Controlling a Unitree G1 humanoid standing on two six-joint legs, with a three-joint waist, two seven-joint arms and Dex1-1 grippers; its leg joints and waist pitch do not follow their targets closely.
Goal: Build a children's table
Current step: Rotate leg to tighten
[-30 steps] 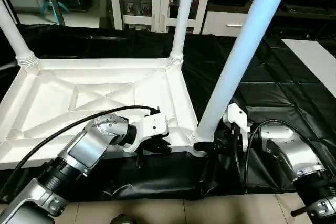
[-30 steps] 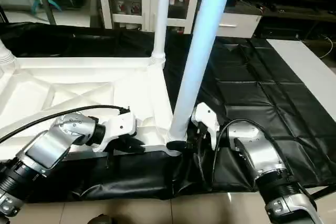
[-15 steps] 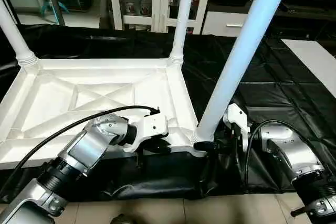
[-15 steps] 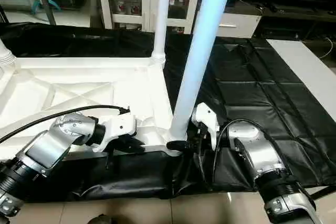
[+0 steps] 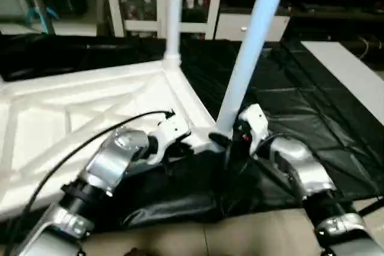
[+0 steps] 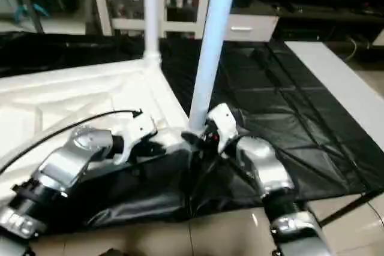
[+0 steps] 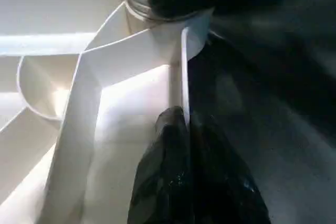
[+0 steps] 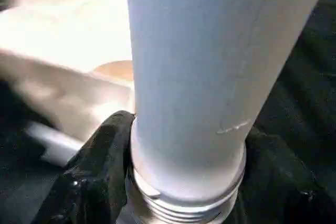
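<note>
Upturned table top (image 5: 72, 118) lying ribbed side up on the black mat (image 5: 312, 118); two legs stand in its far corner sockets. Your right gripper (image 8: 184, 182) clasps the near leg (image 5: 249, 52) just above its threaded base, at the top's near right corner; your left gripper (image 7: 185, 129) is pinched tight on the thin near rim beside that corner. Expect light, stiff, smooth plastic: the tube may slip or lever sideways, so hold it low, near the socket, and steady the top by its rim.
</note>
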